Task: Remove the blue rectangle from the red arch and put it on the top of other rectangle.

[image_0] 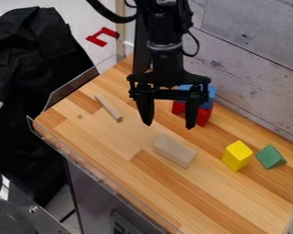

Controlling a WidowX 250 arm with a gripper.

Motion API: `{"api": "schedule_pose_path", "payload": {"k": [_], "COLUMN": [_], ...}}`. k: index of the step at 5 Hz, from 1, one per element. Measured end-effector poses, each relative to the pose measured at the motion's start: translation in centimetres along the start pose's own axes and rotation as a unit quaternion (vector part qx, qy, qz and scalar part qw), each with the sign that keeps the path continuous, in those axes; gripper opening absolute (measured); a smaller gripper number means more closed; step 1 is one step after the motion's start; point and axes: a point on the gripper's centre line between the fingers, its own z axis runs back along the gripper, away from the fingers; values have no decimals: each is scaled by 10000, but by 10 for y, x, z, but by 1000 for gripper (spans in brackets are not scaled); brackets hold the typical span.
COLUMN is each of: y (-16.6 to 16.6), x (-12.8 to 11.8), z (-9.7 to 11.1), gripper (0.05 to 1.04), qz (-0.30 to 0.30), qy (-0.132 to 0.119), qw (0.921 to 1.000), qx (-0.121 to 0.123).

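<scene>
My gripper [169,124] hangs over the upper middle of the wooden table, its two fingers spread apart with nothing between them. Partly behind its right finger, the blue rectangle [211,93] rests on top of the red arch [204,116]. Part of both is hidden by the gripper. A pale wooden rectangular block [175,151] lies flat on the table below the gripper, and a thin wooden strip [108,108] lies to the left. Which of these is the other rectangle, I cannot tell.
A yellow block [237,156] and a green block [270,157] stand close together at the right. A clear low guard [100,177] runs along the table's left and front edge. The grey plank wall [253,68] rises behind the table.
</scene>
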Motion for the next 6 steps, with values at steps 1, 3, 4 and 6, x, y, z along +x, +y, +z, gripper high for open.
{"api": "schedule_pose_path", "payload": {"k": [1,3,4,6], "y": [2,-8,-16,-1], "x": [-3,14,24,35], "z": [-6,9,21,25], "gripper": [999,999,999,999], "qz": [22,352,942,3135], "qy": [121,-252,-270,-685], "qw": [9999,9985,9952,9468], "qx": [43,342,-77,-252]}}
